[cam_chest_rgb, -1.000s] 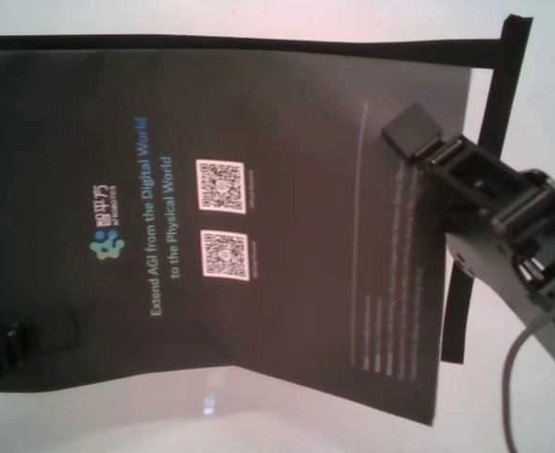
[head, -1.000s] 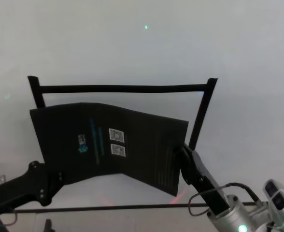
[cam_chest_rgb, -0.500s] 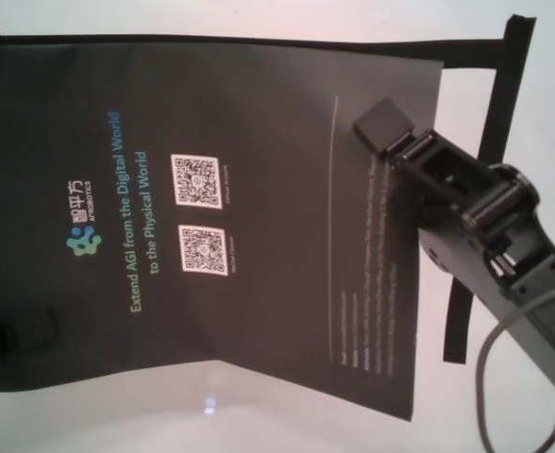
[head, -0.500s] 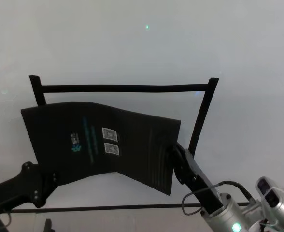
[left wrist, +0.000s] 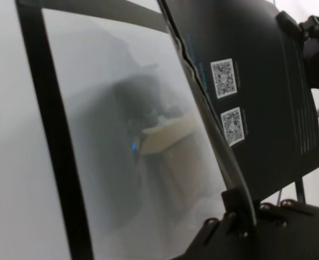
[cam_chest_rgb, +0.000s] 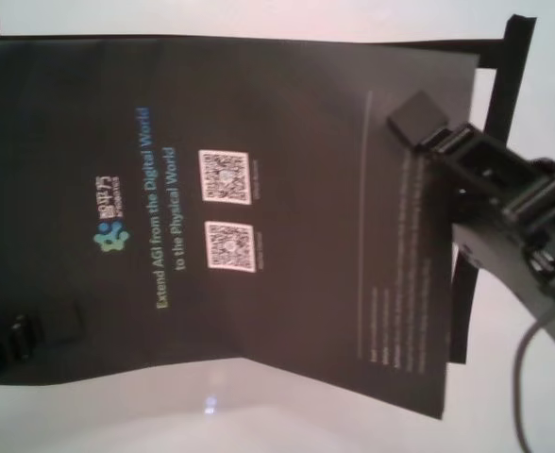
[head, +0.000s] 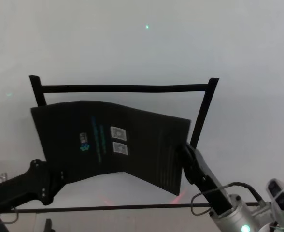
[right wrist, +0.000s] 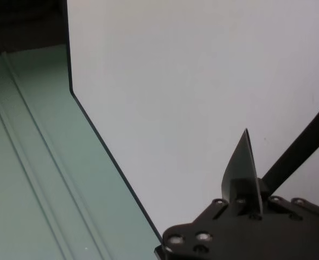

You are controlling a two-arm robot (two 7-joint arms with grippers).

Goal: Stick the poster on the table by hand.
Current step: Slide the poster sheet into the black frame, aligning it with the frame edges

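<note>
At the far left, the left gripper point(head: 52, 180) was clenched on the near left corner of the poster point(head: 132, 130), its black finger point(cam_chest_rgb: 56, 326) pressed flat over that corner in the chest view. There was one poster, a large black sheet held above the table point(head: 132, 43) between two grippers, one at each end, and it sagged into a shallow crease across its middle so that its near edge rose to a peak between them. On its face sat one blue-green logo point(cam_chest_rgb: 110, 238), then two lines of blue and green text point(cam_chest_rgb: 155, 208), then two white QR codes point(cam_chest_rgb: 227, 176) one above the other, and further right a thin pale line with small print beyond it. Behind the sheet, three strips of black tape point(head: 122, 88) marked a frame on the table: one along the far side and a short one at each far corner running toward the robot. At the right, the right gripper point(head: 186, 155) was clenched on the poster's right edge, its upper pad point(cam_chest_rgb: 415, 118) lying on the printed face; the right wrist view showed the sheet edge-on between the fingers. The table was smooth, glossy white and far wider than the poster, and it reflected a cardboard box point(left wrist: 165, 135) from the room. Past the table's edge lay a pale green floor point(right wrist: 29, 162).
</note>
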